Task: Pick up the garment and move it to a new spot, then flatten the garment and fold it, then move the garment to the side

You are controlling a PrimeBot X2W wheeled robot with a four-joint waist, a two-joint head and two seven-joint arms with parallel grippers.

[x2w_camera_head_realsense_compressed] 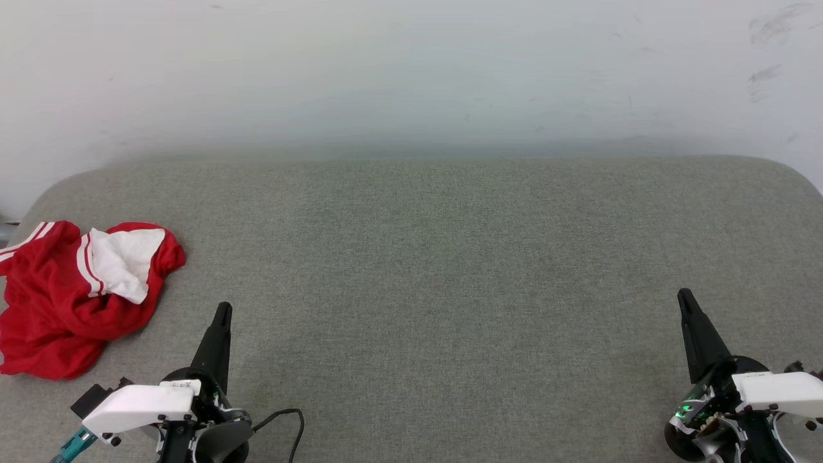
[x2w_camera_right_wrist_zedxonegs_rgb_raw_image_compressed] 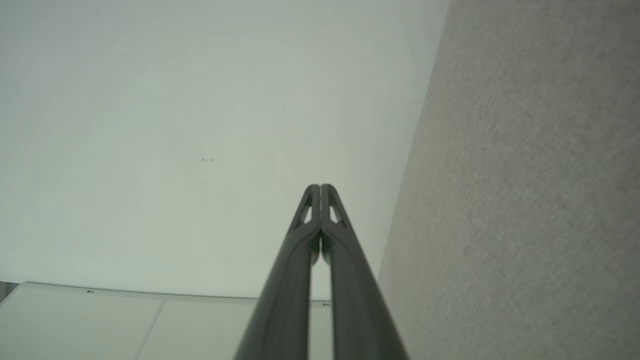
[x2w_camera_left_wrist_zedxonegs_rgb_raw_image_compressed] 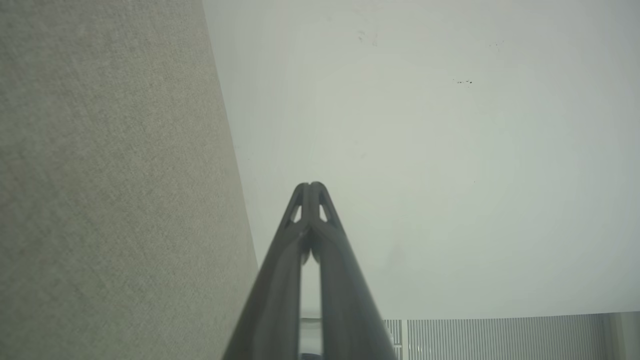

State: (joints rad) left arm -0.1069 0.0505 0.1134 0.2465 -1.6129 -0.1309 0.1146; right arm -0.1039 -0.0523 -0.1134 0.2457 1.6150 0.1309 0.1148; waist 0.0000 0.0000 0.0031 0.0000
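Lying crumpled on grey cushion: garment

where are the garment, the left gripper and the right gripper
garment [x2w_camera_head_realsense_compressed: 61, 308]: head view, crumpled red body fabric
left gripper [x2w_camera_head_realsense_compressed: 223, 310]: head view, shut fingertips
right gripper [x2w_camera_head_realsense_compressed: 684, 296]: head view, shut fingertips

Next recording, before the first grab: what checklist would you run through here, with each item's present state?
1. Shirt located: bunched at the left end of the grey surface. Ok.
2. Left gripper ready to grab: jaws shut, empty. Not ok, open first.
3. Left gripper apart from the shirt, which lies ahead-left of it. Ok.
4. Right gripper out of the way: far right, jaws shut, empty. Ok.
5. Shirt wholly on the surface: its left side leaves the head view. Cannot tell.
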